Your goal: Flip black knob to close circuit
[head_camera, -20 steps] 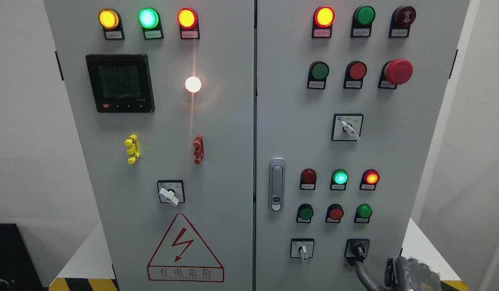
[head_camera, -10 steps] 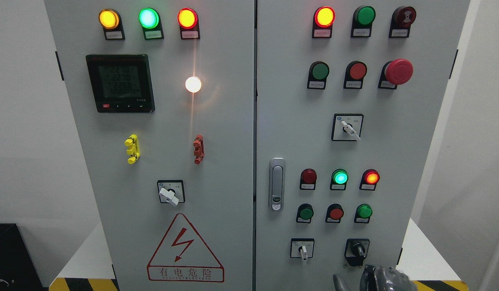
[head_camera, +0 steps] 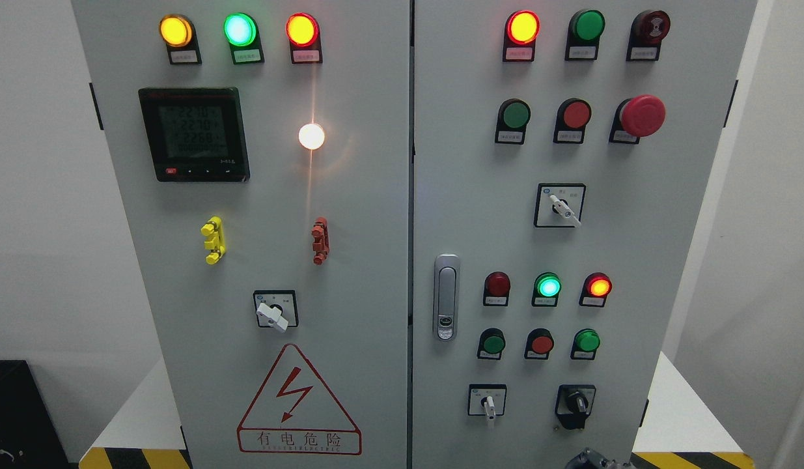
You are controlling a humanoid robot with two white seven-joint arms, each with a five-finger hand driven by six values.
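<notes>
The black knob (head_camera: 577, 402) sits in a black housing at the lower right of the grey cabinet's right door (head_camera: 454, 195), with its handle pointing roughly up and slightly left. Only the top of my right hand (head_camera: 590, 460) shows at the bottom edge, just below the knob and clear of it. Nothing is held in what shows of it. My left hand is out of the picture.
A white-handled selector switch (head_camera: 487, 402) stands left of the knob, and a row of green and red push buttons (head_camera: 541, 343) above it. A door latch (head_camera: 446, 297) is mid-panel. A red emergency stop (head_camera: 642, 115) juts out at upper right.
My right hand has dropped away from the black knob, sliding down and left until only its top shows at the bottom edge. The knob's handle looks unchanged.
</notes>
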